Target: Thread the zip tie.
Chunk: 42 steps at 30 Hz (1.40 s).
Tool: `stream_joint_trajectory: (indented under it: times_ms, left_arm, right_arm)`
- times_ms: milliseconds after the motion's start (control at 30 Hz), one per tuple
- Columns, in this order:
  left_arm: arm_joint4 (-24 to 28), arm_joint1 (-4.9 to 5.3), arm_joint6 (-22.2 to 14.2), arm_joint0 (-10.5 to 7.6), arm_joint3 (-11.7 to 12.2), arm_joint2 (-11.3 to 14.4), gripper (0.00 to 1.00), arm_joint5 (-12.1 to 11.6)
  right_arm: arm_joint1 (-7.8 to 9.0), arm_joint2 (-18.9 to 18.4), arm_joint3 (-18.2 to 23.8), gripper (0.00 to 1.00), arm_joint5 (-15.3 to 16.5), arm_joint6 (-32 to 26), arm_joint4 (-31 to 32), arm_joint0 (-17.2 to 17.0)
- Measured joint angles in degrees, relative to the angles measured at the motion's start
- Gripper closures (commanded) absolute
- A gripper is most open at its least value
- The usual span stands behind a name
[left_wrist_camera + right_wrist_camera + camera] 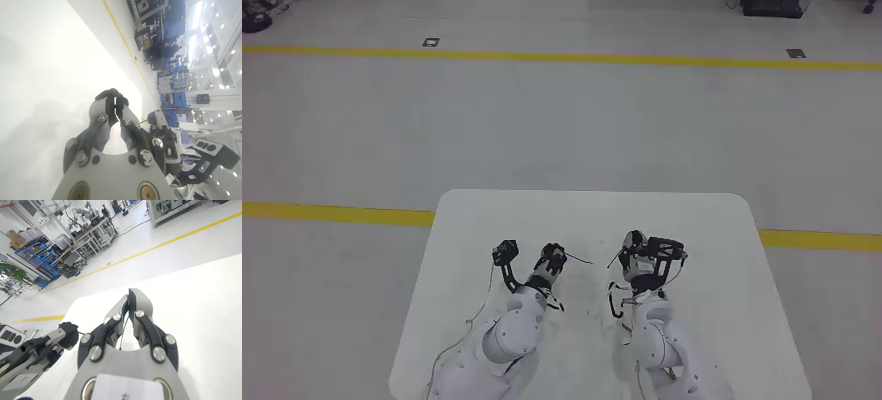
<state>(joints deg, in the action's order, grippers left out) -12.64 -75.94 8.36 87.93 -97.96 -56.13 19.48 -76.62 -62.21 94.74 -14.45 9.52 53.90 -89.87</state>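
Your table has a smooth, matt white top. The right gripper has brushed grey metal fingers, polished screw heads, black plastic links and ribbed black rubber pads. On the left gripper, the fingertips are wrapped in rough, frayed black cloth. The zip tie looks like thin, smooth black plastic. The floor is pale and faintly glossy.

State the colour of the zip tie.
Black; clearest in the right wrist view, where the zip tie is pinched in the right gripper.
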Motion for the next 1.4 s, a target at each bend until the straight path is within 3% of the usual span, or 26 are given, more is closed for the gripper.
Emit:
stream_joint_trajectory:
  times_ms: [467, 700, 1400]
  left_arm:
    - [0.78, -0.01, -0.51, 0.25, 0.38, -0.42, 1.0, -0.95]
    - [1.23, 0.18, -0.72, 1.36, -0.74, -1.81, 1.0, -1.3]
    - [1.21, 0.18, -0.71, 1.39, -0.79, -1.81, 1.0, -1.28]
  right_arm:
    - [-1.55, 2.49, -3.12, 1.0, -4.39, 1.63, 1.32, 2.62]
    - [-2.01, 2.76, -4.08, 1.0, -4.86, 0.56, 1.84, 3.32]
    - [-2.09, 2.85, -4.09, 1.0, -4.05, -0.51, 2.02, 3.36]
